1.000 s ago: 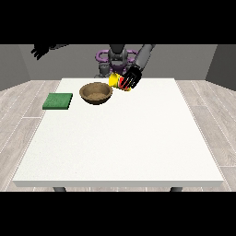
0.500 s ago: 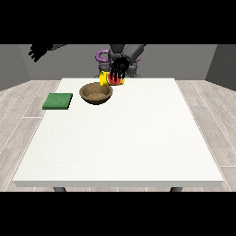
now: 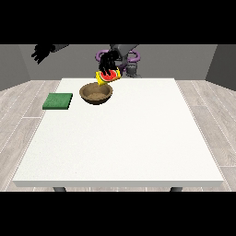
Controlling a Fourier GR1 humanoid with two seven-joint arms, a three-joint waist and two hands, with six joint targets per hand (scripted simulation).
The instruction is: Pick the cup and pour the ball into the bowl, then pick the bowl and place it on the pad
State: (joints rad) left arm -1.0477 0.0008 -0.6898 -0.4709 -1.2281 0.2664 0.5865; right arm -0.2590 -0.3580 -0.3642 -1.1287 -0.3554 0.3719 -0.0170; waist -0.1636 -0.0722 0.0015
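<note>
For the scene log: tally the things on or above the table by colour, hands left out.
Yellow: 1, the cup, tilted over the bowl
Brown: 1, the bowl
Green: 1, the pad
Total: 3

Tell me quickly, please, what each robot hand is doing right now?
Robot hand at the view's right: holding the tilted cup over the bowl.
Robot hand at the view's left: raised, holding nothing.
</note>
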